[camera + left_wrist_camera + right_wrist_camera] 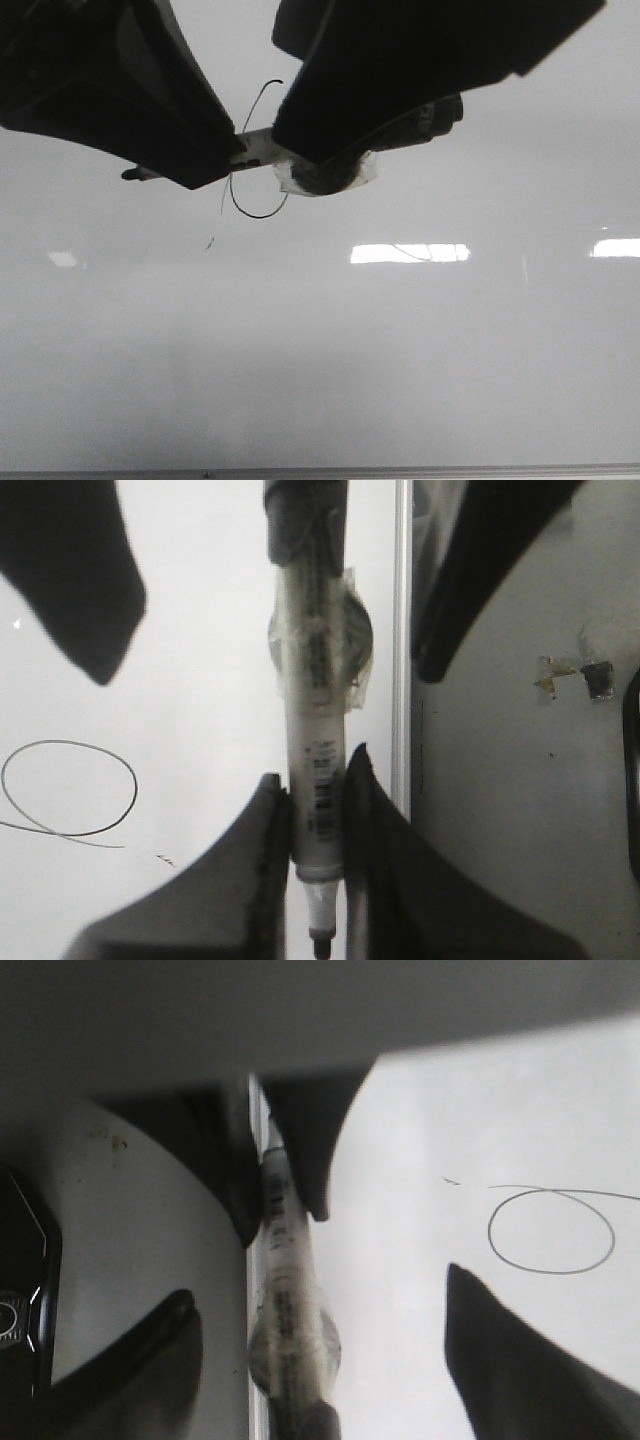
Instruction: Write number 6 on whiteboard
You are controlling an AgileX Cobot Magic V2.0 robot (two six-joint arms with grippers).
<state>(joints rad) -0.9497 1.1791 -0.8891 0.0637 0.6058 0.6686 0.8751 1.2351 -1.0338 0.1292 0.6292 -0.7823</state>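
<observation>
The whiteboard (320, 350) fills the front view. The number 6 (252, 205) is drawn on it in thin black line; its curved stem and part of its loop show between the two dark grippers. Its loop also shows in the left wrist view (70, 788) and the right wrist view (550, 1230). My left gripper (312, 780) is shut on a white marker (315, 730) near its bare tip, above the board's edge. My right gripper (320, 1290) is open, its fingers wide on both sides of the marker's taped rear end (292, 1345) without touching it.
A thin grey edge strip (402, 630) bounds the board; beyond it lies a grey table (520, 800) with small tape scraps (570, 675). A dark device (20, 1290) sits on that table. Another edge strip (400, 470) runs along the front.
</observation>
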